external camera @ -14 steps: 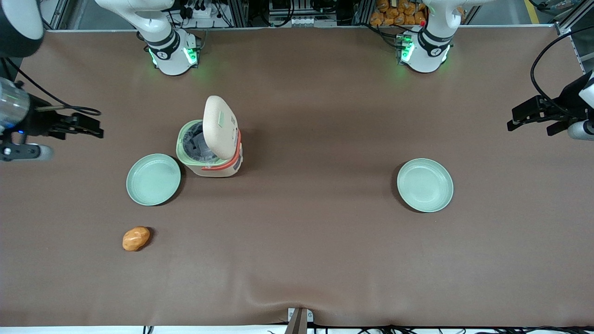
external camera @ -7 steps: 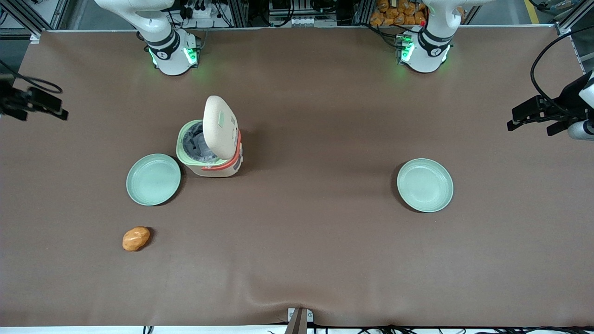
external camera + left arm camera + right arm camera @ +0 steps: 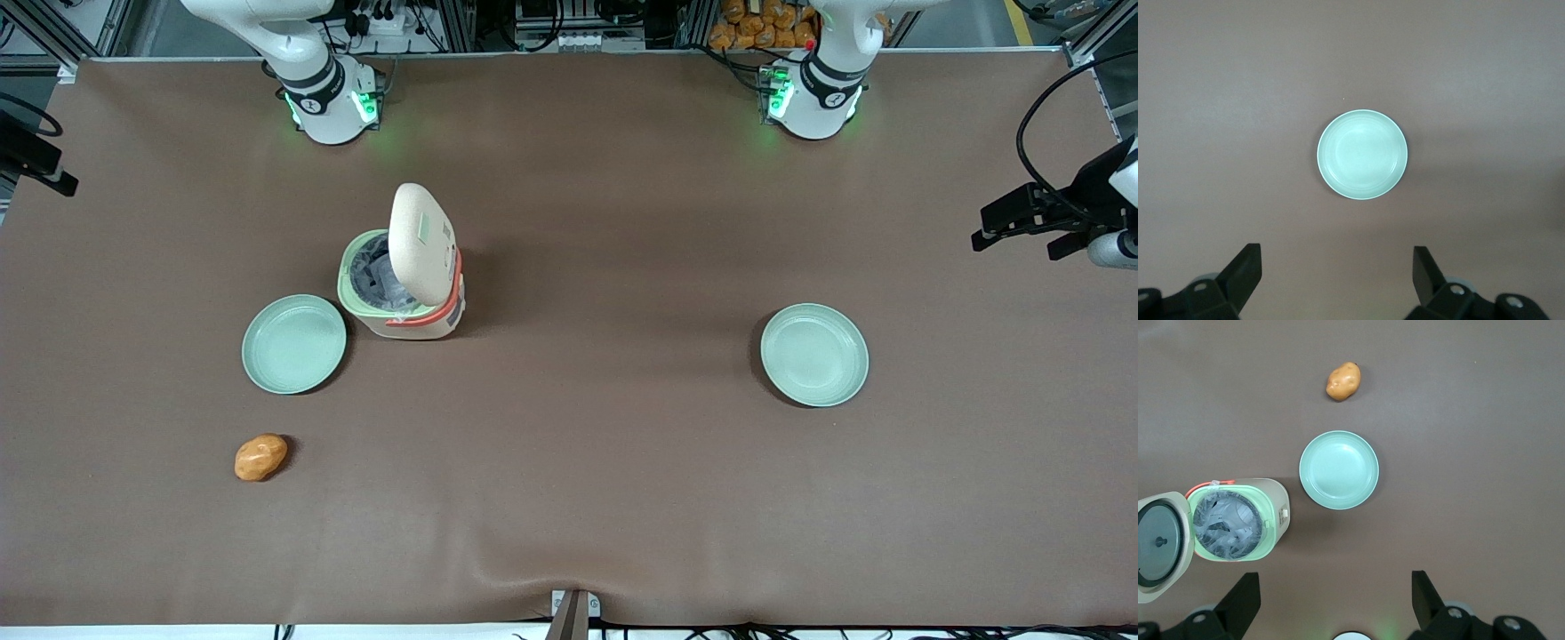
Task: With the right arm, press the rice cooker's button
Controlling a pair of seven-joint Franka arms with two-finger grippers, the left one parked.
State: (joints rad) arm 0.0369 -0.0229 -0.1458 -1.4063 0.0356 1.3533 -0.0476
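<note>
The rice cooker stands lid-up on the bench, just beside a green plate. The tool hangs high and off to the side of it, fingers spread wide and empty. A press seems already made; any repeat needs a slow, square descent.

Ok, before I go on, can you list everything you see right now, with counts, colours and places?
boxy cream-beige rice cooker with coral-orange band: one, lid standing open, toward the working arm's end of the table
crumpled grey liner: one, in the cooker's pot
round pale green plates: two, one beside the cooker, one toward the parked arm's end
orange-brown potato: one, nearer the front camera than the plate beside the cooker
brown table cover: one, under everything
white right arm: one, its black hand open, high at the working arm's end, apart from the cooker
</note>
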